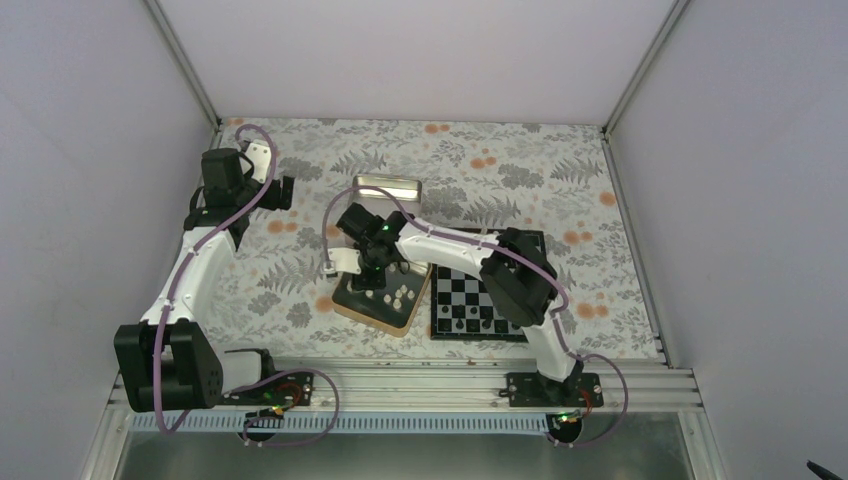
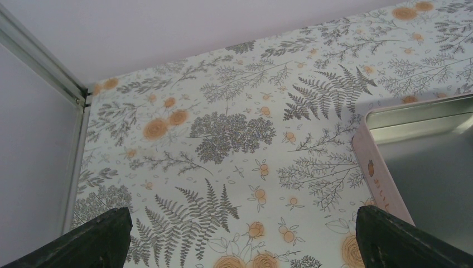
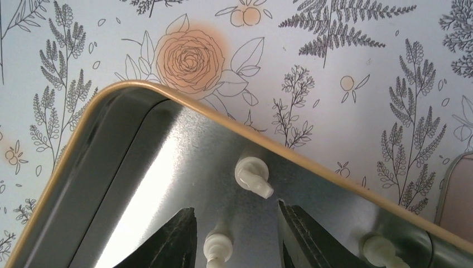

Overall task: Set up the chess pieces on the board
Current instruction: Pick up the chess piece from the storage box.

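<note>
Pickup of a cream-white chess piece is the step in hand. The right gripper (image 3: 234, 223) hangs low inside the near tin (image 3: 223, 120), which lies just left of the board (image 1: 462, 285). Its fingers are parted and straddle one small cream piece (image 3: 216, 245); a gap shows on either side, so nothing is gripped yet. A second cream piece (image 3: 254, 176) stands upright just beyond the fingertips, and a third (image 3: 379, 248) rests further right by the tin's rim.

From above, the cream pieces (image 1: 395, 297) cluster in that tin, while only the dark pieces (image 1: 465, 318) stand on the board's near rows. No cream figure shows on the board, so the task looks to be at an early stage.

The left gripper (image 2: 242, 223) is held off at the far left, fingers spread wide over the flowered table cover (image 2: 234, 134) with nothing between them, beside the far tin (image 2: 424, 156).

Next, I judge, the right fingers must close squarely on the straddled piece without nudging its neighbour, lift clear of the rim, and carry it right to a far-row square. So small a piece could easily slip or tip.
</note>
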